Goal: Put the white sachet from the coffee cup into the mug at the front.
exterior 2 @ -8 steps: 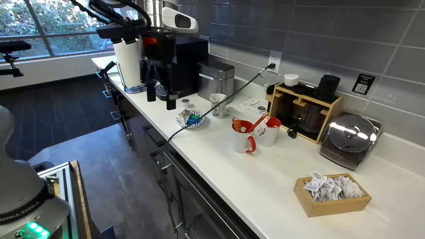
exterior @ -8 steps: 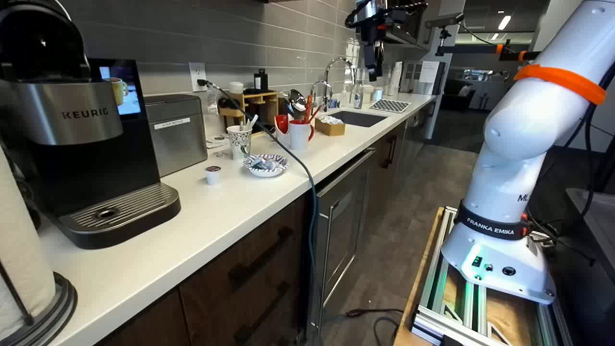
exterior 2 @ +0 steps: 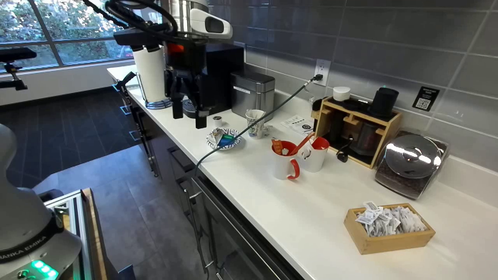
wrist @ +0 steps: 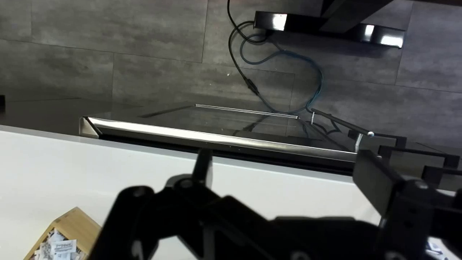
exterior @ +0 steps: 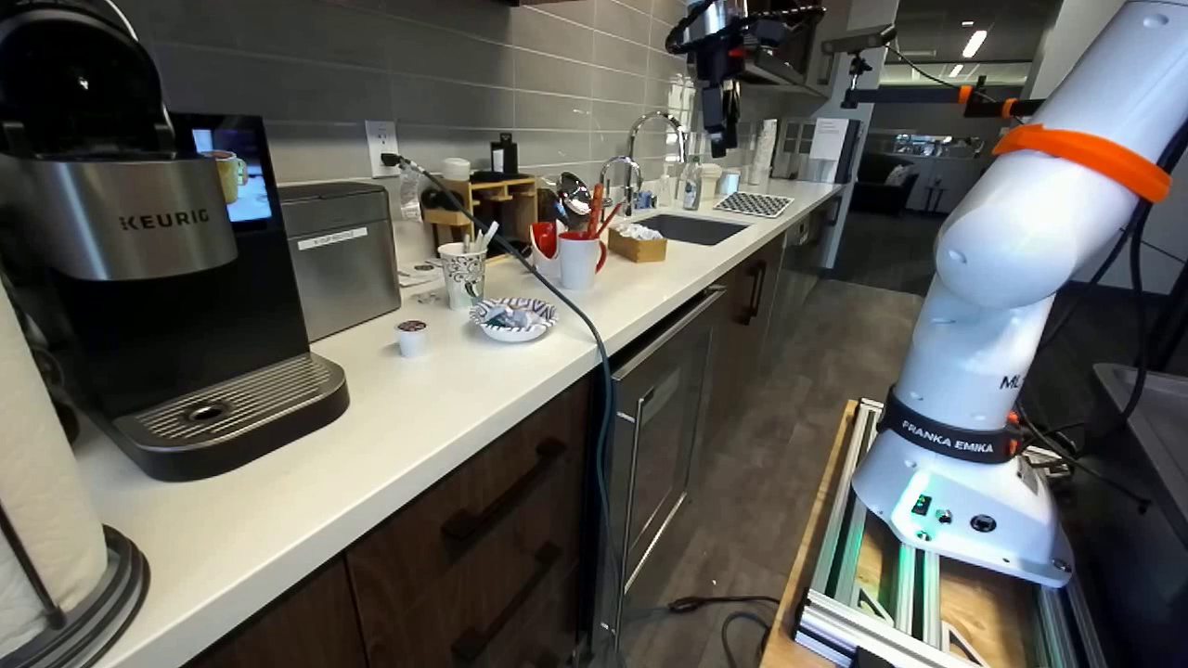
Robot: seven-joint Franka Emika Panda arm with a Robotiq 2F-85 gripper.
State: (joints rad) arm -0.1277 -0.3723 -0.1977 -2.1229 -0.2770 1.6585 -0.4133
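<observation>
- Paper coffee cup (exterior: 464, 282): slim white sachets (exterior: 489, 234) poking out; which is meant, I cannot tell.
- Front mug (exterior 2: 281, 169): red stick (exterior 2: 302, 144), orange packet (exterior 2: 277, 146).
- Patterned bowl (exterior: 518, 335): wrapped packets (exterior 2: 226, 139).
- Wooden box (exterior 2: 395, 242): paper packets (exterior 2: 389, 221).
- Coffee machine (exterior: 186, 315) reads KEURIG; arm (exterior: 988, 269), FRANKA EMIKA.
- End effector (wrist: 288, 173): spread.

White counter (exterior 2: 311, 217) with paper cup (exterior: 463, 279), red-handled mug (exterior 2: 283, 167), bowl (exterior: 516, 335), box (exterior 2: 397, 242).

In an exterior view, sight runs from close by the coffee maker (exterior: 158, 227) along the surface (exterior: 436, 399) toward the sink (exterior: 696, 229). In an exterior view, it runs the opposite way, from near the box (exterior 2: 393, 244) toward the window (exterior 2: 78, 26). Both share the cup (exterior: 463, 278) and mugs (exterior 2: 282, 168). The wrist view looks down past the near claw (wrist: 288, 173) onto floor (wrist: 155, 76), surface edge and box.
</observation>
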